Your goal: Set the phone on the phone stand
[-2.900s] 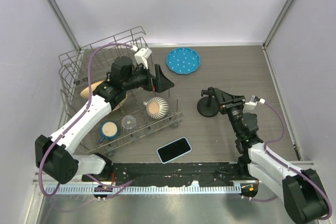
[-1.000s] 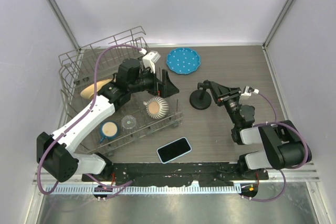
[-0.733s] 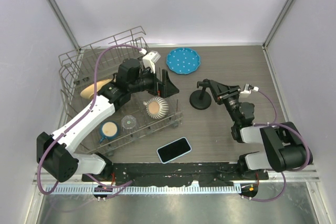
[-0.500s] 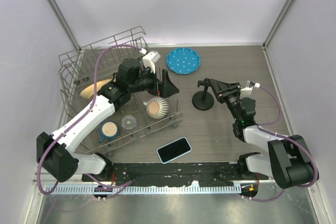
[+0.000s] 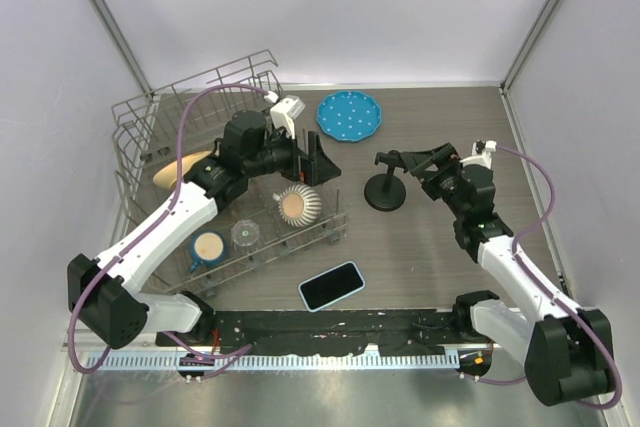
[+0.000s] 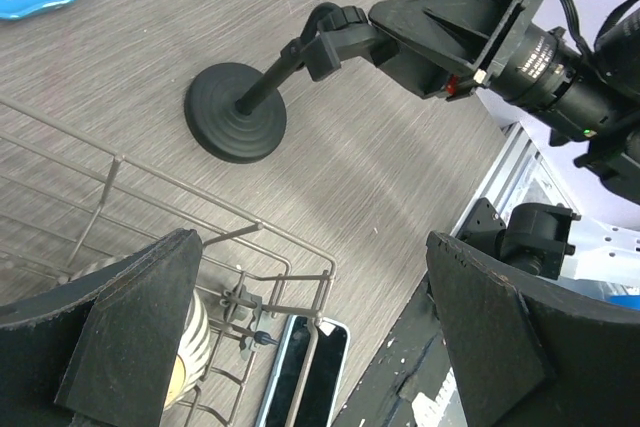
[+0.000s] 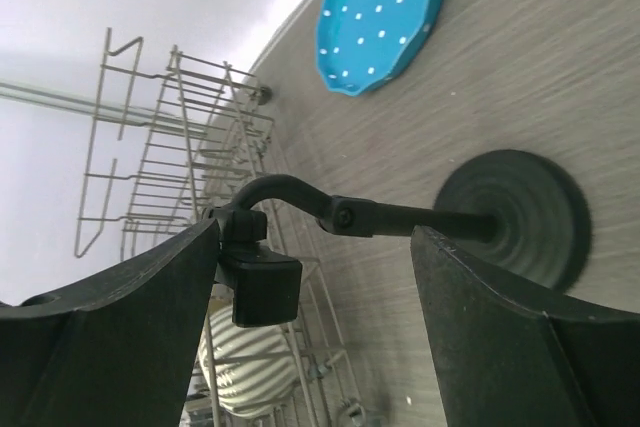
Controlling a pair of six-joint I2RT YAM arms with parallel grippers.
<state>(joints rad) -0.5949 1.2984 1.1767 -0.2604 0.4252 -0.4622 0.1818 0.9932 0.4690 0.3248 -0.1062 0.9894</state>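
The right gripper (image 5: 416,162) stands with its jaws parted around the top of the phone stand (image 5: 385,193). In the right wrist view both fingers (image 7: 120,337) flank the thin post and the small clamp cradle, with daylight on either side of the post. The cradle sits close against one finger, and from these angles it cannot be told whether the two touch. The stand rests on its round disc base on the wooden table (image 5: 430,257), right of centre, with its post leaning up toward the gripper.

The left gripper (image 5: 312,159) hangs wide open with nothing between its jaws, above the right-hand end of the wire dish rack (image 5: 150,119) and aimed toward the stand.

The phone (image 5: 331,286) lies flat, screen up, on the table near the front edge. It is just beside the rack's near right corner and well apart from the stand and from both grippers.

A blue dotted plate (image 5: 350,115) sits toward the back of the table, between the rack and the stand. Inside the rack are a ribbed cup (image 5: 297,205) and a mug (image 5: 208,247).
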